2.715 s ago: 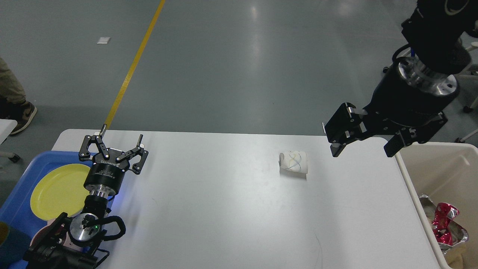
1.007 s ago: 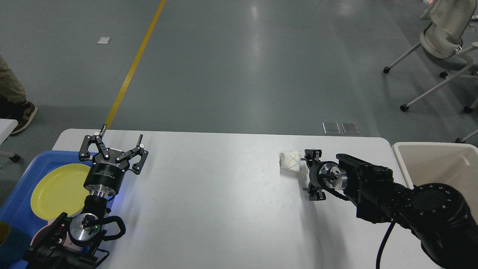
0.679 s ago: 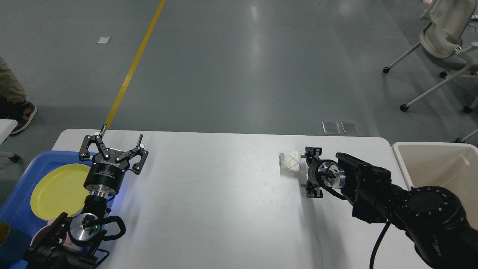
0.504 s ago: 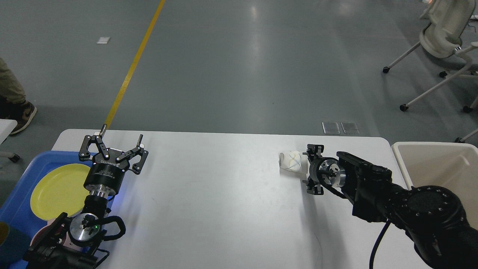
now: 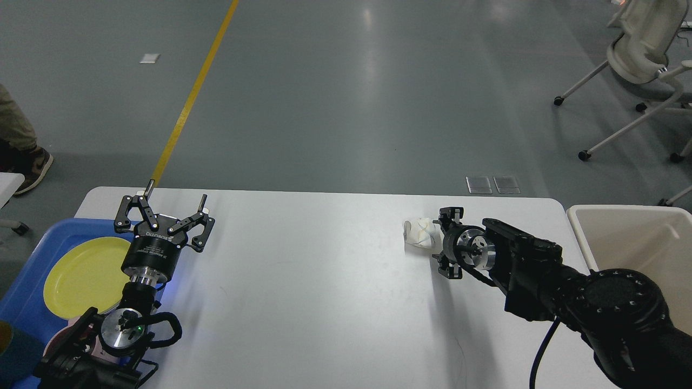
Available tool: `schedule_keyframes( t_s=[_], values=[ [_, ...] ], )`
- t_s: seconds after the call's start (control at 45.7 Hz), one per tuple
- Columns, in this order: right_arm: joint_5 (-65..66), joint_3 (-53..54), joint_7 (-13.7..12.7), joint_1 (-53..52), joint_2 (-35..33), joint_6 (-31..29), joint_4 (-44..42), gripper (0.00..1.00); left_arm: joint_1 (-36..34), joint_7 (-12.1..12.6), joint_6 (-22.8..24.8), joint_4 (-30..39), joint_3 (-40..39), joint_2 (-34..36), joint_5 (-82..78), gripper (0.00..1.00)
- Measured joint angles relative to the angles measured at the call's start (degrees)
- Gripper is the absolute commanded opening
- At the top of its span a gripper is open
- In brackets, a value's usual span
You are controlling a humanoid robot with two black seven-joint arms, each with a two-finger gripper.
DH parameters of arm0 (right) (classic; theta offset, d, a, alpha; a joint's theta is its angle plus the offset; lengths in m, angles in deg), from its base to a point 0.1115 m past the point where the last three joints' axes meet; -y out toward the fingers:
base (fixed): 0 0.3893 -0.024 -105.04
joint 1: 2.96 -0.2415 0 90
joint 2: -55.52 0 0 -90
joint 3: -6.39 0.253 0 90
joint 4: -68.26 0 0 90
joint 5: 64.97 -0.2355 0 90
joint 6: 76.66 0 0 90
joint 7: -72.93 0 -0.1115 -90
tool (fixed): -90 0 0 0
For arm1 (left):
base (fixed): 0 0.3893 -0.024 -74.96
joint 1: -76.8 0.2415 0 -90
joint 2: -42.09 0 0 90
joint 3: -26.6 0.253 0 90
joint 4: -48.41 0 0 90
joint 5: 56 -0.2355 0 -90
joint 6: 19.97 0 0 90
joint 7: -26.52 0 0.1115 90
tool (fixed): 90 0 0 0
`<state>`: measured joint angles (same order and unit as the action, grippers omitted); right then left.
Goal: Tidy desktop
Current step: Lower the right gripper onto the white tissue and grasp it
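One crumpled white wad of paper [image 5: 419, 233] is all I see left on the bench [image 5: 324, 292], lying toward its far right part, directly ahead of my right gripper [image 5: 444, 243] and touching or just short of its tips. I see that gripper end-on and dark, but I can tell that its fingers are spread, though not whether they straddle the wad. That is the risk: if the tips meet the paper head-on, I judge they will shove the light wad away across the smooth top rather than catch it. The beige bin [image 5: 632, 237] sits behind and to the right of this gripper. My left gripper [image 5: 165, 208] rests far off to the left, fingers spread and empty, beside the blue tray [image 5: 32, 281] with its yellow plate [image 5: 81, 275].
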<state>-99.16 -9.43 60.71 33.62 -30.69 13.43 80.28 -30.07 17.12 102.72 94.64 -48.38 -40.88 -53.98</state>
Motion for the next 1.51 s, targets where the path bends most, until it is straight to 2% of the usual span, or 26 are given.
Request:
schedule_keyframes(
  t_s=[0.504,0.591,0.81,0.963,1.182,1.511],
  values=[
    [0.1,-0.1,0.0,0.1,0.3,0.4,-0.5,0.72,0.0,0.0,0.0,0.0,0.0,0.0,0.0,0.96],
    [0.2,-0.2,0.0,0.3,0.5,0.6,-0.4,0.68,0.0,0.0,0.0,0.0,0.0,0.0,0.0,0.96],
    [0.2,-0.5,0.1,0.4,0.5,0.7,-0.4,0.67,0.0,0.0,0.0,0.0,0.0,0.0,0.0,0.96],
    [0.2,-0.5,0.1,0.5,0.6,0.7,-0.4,0.57,0.0,0.0,0.0,0.0,0.0,0.0,0.0,0.96],
    [0.2,-0.3,0.1,0.5,0.6,0.6,-0.3,0.53,0.0,0.0,0.0,0.0,0.0,0.0,0.0,0.96],
    [0.2,-0.5,0.1,0.8,0.6,0.6,-0.4,0.40,0.0,0.0,0.0,0.0,0.0,0.0,0.0,0.96]
  ],
)
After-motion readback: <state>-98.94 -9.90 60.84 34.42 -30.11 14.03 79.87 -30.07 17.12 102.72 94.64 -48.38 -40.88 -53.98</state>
